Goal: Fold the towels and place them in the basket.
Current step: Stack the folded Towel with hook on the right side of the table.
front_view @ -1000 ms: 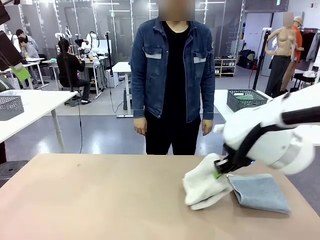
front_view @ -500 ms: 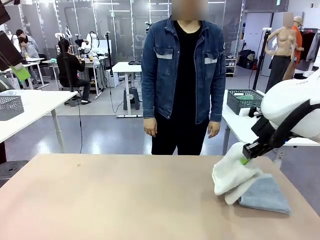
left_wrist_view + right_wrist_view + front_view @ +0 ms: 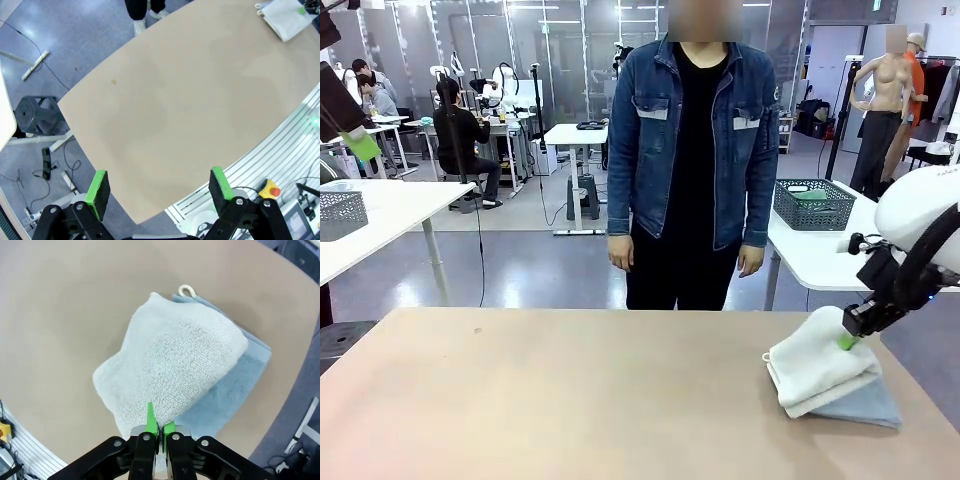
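A folded cream-white towel [image 3: 820, 370] lies on top of a folded pale blue-grey towel [image 3: 865, 408] at the table's right end. My right gripper [image 3: 847, 340] pinches the white towel's upper edge. In the right wrist view its fingers [image 3: 159, 422] stand almost together with the white towel [image 3: 175, 365] between the green pads and the blue-grey towel [image 3: 240, 380] underneath. My left gripper [image 3: 159, 182] hangs open high over the bare table, and the towels [image 3: 287, 17] lie far off at the top right of its view. A dark mesh basket [image 3: 815, 203] stands on a white table behind.
A person in a denim jacket [image 3: 690, 130] stands at the far side of the tan table [image 3: 540, 400], arms down. A lighter grey mesh basket [image 3: 340, 213] sits on a white table at the far left.
My right arm carried the cream-white towel rightward and set it down onto the blue-grey towel. The person shifted slightly to the right.
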